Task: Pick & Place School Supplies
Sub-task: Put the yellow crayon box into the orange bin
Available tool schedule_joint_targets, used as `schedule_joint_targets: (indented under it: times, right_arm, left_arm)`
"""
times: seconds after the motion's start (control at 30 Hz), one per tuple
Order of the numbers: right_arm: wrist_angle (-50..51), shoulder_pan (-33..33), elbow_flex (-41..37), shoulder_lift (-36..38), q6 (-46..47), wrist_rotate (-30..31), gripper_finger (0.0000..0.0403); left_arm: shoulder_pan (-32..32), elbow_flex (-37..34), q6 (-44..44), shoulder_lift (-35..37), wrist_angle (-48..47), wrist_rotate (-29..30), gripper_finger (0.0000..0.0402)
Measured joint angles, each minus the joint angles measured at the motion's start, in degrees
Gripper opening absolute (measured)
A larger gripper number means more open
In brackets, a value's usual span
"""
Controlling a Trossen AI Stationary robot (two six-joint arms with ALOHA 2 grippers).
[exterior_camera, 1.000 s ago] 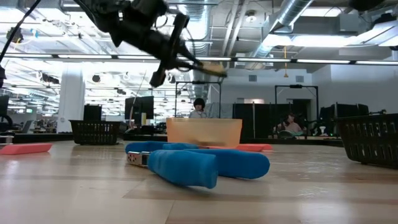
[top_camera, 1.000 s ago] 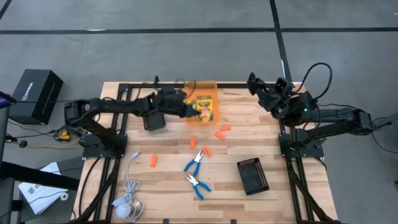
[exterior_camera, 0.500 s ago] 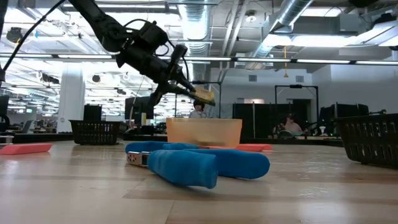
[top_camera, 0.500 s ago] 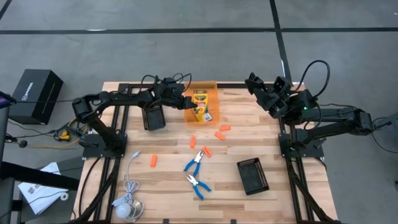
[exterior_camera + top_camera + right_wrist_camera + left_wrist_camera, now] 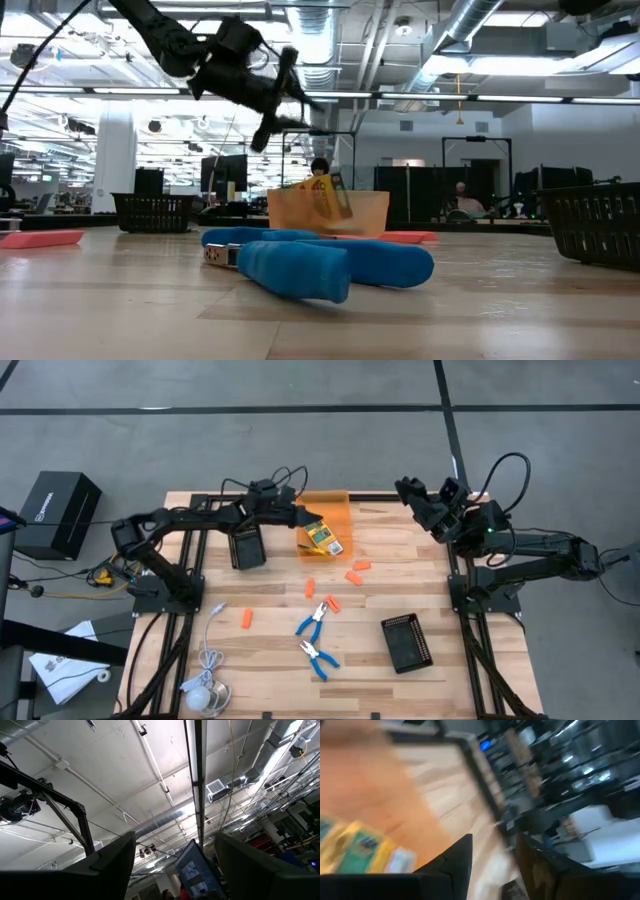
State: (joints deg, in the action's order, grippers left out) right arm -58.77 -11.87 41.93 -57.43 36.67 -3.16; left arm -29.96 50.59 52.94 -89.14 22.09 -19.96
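Our left gripper [image 5: 297, 517], fingers spread and empty, hung beside the orange bin [image 5: 335, 505] holding the crayon box [image 5: 322, 537]; retreating high seemed wise.

The left gripper [image 5: 297, 517] hangs beside the orange bin [image 5: 325, 510], where a crayon box [image 5: 322, 538] lies tilted.

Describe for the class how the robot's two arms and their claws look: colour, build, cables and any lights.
Both arms are black, made of slim jointed segments on black frame mounts at the table's sides. The left claw has two dark, flat, pointed fingers. Thin black cables loop above the left arm; a thicker black cable arches over the right claw, and a small green light glows beside it.
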Motion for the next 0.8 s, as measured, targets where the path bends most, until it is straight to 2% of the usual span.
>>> schedule_joint_targets:
  times: [0.2,0.33,0.43,0.5,0.6,0.7,0.8]
  right_arm:
    - [-0.4,-1.0,0.0,0.0,0.0,0.0,0.0260]
    - [-0.4,-2.1,0.0,0.0,0.9,-0.1,0.0260]
    - [-0.4,-2.6,0.0,0.0,1.3,-0.1,0.0260]
    - [-0.4,-3.0,0.0,0.0,2.2,-0.1,0.0260]
    - [-0.4,-3.3,0.0,0.0,3.0,-0.2,0.0260]
    - [-0.4,-3.2,0.0,0.0,3.0,-0.2,0.0260]
    - [-0.4,-3.2,0.0,0.0,3.7,-0.2,0.0260]
  left_arm:
    - [2.6,0.0,2.0,5.1,2.5,-0.1,0.0140]
    - [5.7,0.1,1.4,7.2,1.7,-3.0,0.0130]
    - [8.1,0.1,-3.6,7.6,-8.4,-2.3,0.0122]
    - [8.9,0.0,-9.1,7.1,-17.8,1.2,0.0115]
    - [9.0,0.0,-16.5,6.5,-26.2,5.6,0.0103]
    - [8.8,0.0,-22.2,6.5,-29.6,8.0,0.0074]
    - [8.8,0.0,-26.1,6.5,-29.8,8.1,0.0025]
